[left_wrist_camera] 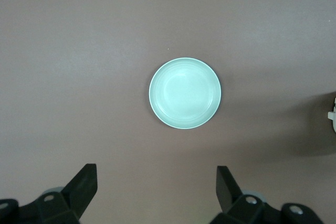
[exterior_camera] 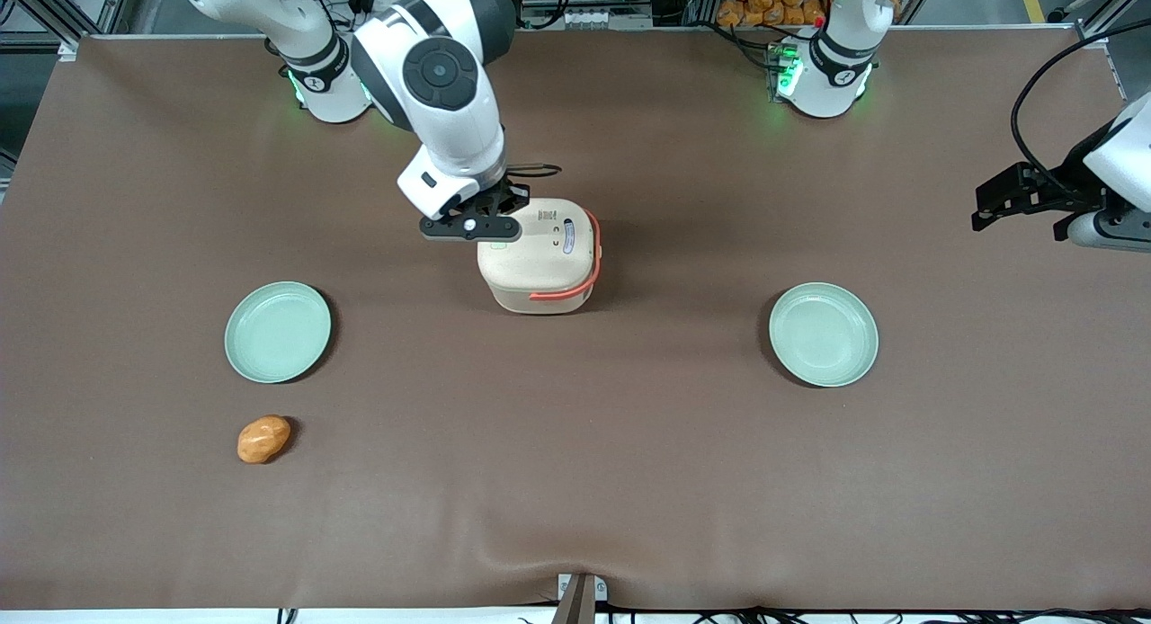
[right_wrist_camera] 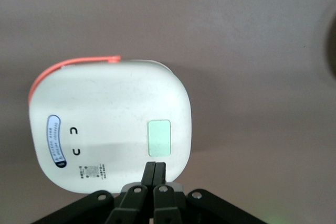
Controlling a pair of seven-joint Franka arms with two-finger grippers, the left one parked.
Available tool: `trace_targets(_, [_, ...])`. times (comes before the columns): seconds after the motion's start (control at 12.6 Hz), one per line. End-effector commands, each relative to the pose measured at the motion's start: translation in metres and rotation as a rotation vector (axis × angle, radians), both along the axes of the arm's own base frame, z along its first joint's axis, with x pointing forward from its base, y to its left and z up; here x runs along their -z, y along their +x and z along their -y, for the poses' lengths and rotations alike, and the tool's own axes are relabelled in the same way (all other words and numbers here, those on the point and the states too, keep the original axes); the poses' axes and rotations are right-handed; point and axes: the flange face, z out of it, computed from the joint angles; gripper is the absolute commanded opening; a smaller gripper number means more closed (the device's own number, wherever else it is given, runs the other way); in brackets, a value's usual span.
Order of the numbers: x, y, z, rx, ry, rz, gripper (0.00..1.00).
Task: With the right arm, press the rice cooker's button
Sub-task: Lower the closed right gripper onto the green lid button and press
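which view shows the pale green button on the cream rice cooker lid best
The right wrist view: the pale green rectangular button shows whole, with the shut black gripper just below it in the picture. The front view hides most of it under the gripper; the left wrist view misses it.

So that's two round pale-green plates (exterior_camera: 278, 332) (exterior_camera: 824, 334), one cream rounded-cube rice cooker (exterior_camera: 539, 264), one small orange-brown potato-like lump (exterior_camera: 263, 439).

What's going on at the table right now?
The right arm's gripper, fingers shut together, hovers over the closed lid of the rice cooker, its tips just short of the pale green button. Contact with the button isn't visible yet. Two green plates and an orange bread-like item lie untouched.
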Motion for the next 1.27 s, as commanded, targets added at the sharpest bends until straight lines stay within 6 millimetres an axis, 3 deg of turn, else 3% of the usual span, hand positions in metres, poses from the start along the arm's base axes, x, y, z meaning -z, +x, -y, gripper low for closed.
trace_targets(0.0, [0.013,-0.008,0.003,0.010,-0.005,-0.001,0.00])
trace_targets(0.55, [0.039,-0.007,0.003,0.034,-0.009,0.002,0.00])
trace_targets(1.19, [0.051,0.005,0.007,0.055,-0.002,0.018,0.00])
